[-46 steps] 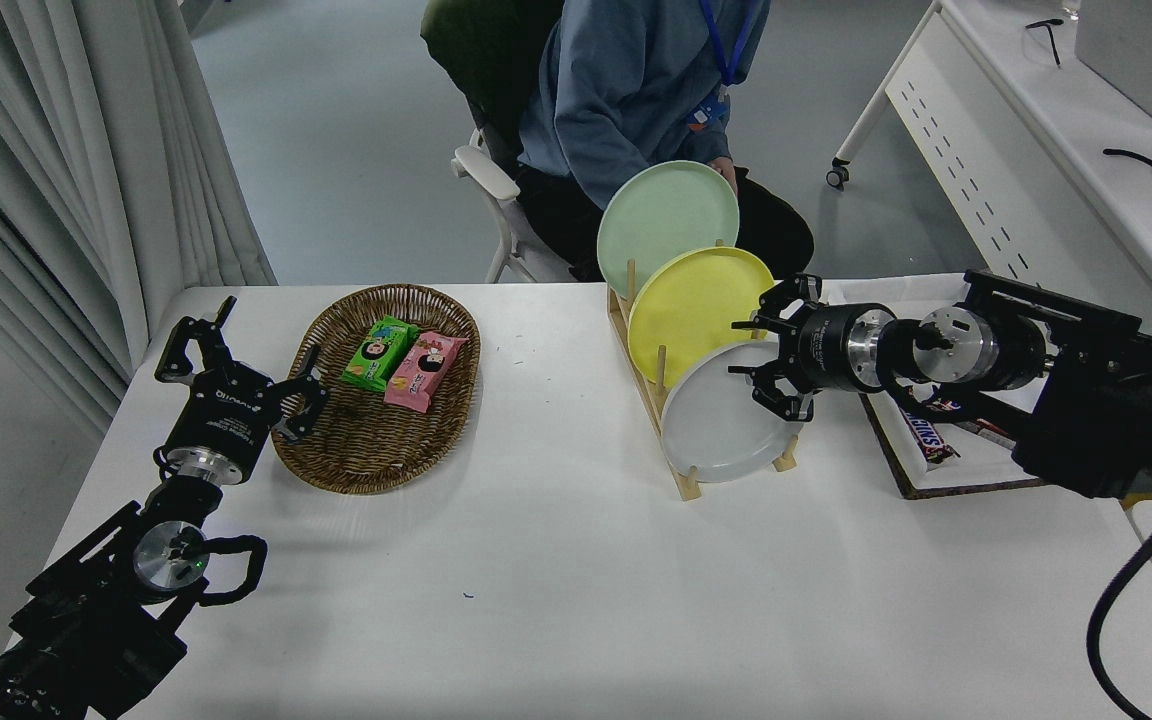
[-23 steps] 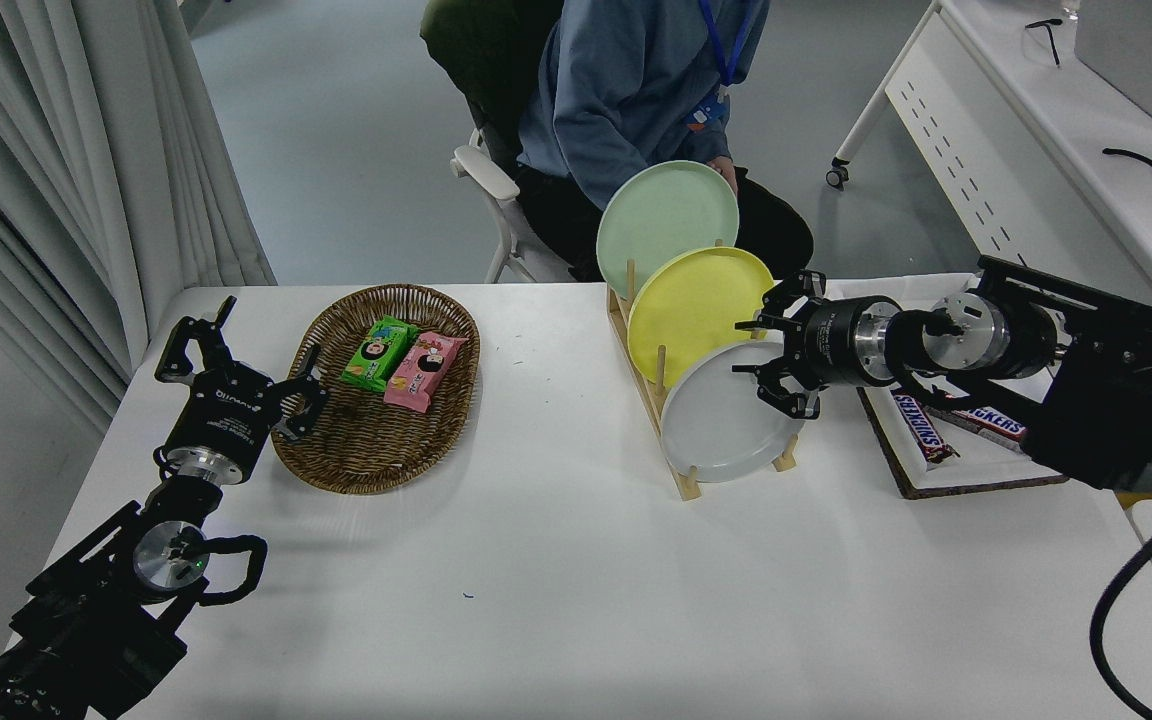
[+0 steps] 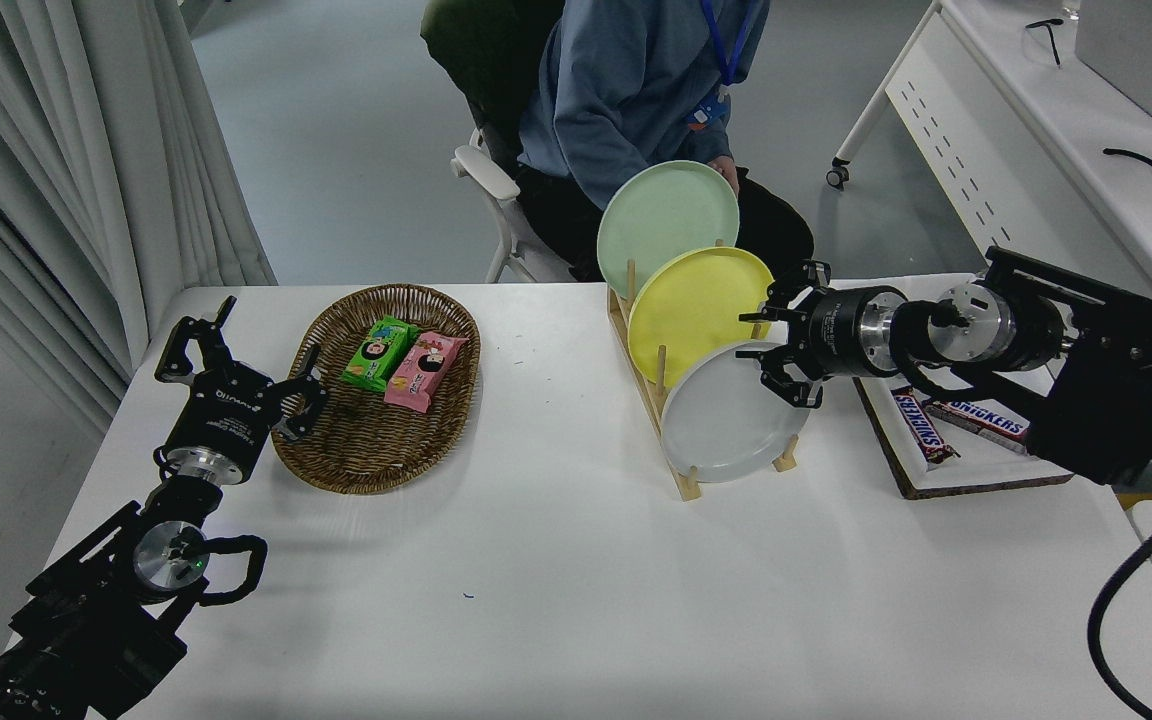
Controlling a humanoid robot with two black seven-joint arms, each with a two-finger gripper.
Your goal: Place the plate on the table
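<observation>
The light grey plate [image 3: 726, 420] stands on edge in the front slot of a wooden rack [image 3: 681, 478] on the white table [image 3: 556, 590]. A yellow plate [image 3: 691, 305] and a pale green plate [image 3: 661, 220] stand behind it. My right gripper [image 3: 768, 335] is open, its fingers spread around the grey plate's upper right rim, in front of the yellow plate's right edge. My left gripper [image 3: 241, 355] is open and parked at the lower left, next to the basket.
A wicker basket [image 3: 376, 390] with a green and a pink snack pack sits at the left. A tray [image 3: 946, 455] with chocolate bars lies at the right, under my right arm. A person in blue sits behind the rack. A white desk [image 3: 1036, 150] stands at the far right.
My right gripper has barely moved and is still at the grey plate's upper right rim. The arm has barely moved either. The plates have not moved.
</observation>
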